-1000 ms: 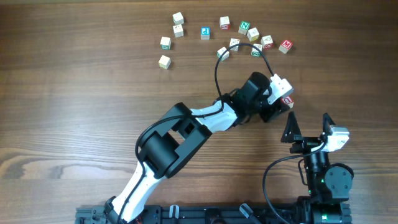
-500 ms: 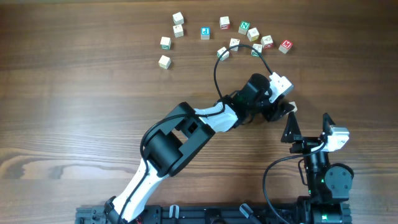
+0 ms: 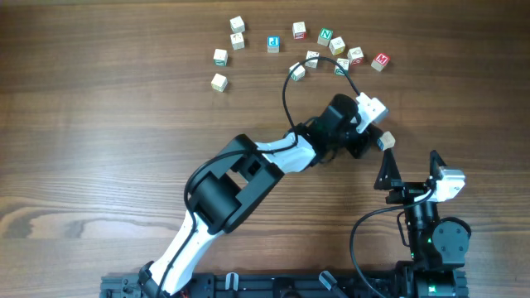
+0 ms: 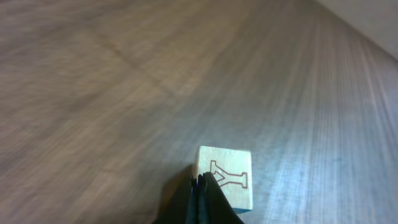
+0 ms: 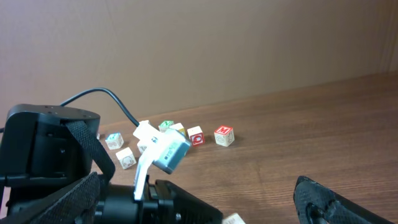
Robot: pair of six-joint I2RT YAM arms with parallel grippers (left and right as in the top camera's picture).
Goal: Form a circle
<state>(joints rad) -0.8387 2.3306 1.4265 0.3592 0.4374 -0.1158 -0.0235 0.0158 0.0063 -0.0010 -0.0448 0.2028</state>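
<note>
Closed tight on nothing, left gripper [image 3: 377, 142] at centre right of the overhead frame, dark fingertips pressed together. Just past those tips, toward the right edge, lone cube [image 3: 386, 141]. In the left wrist view, same cube at lower centre with a dark outlined letter on its near face, touching or almost touching the closed tips; cannot tell which. Black cable [image 3: 288, 99] looping up from the white left arm toward the blocks above.

Lower right of the overhead frame: right gripper [image 3: 410, 170], jaws spread wide, holding nothing, near the lone cube but apart from it.

Upper centre: circle [image 3: 273, 43], for now only a loose arc of pale lettered cubes, crowded at its right end, spread out at its left, well apart from both grippers.

Underneath everything, brown wood-grain table [image 3: 99, 124], grain running left to right, matte. Behind the table's far edge in the right wrist view, plain pinkish-beige wall [image 5: 186, 37].
</note>
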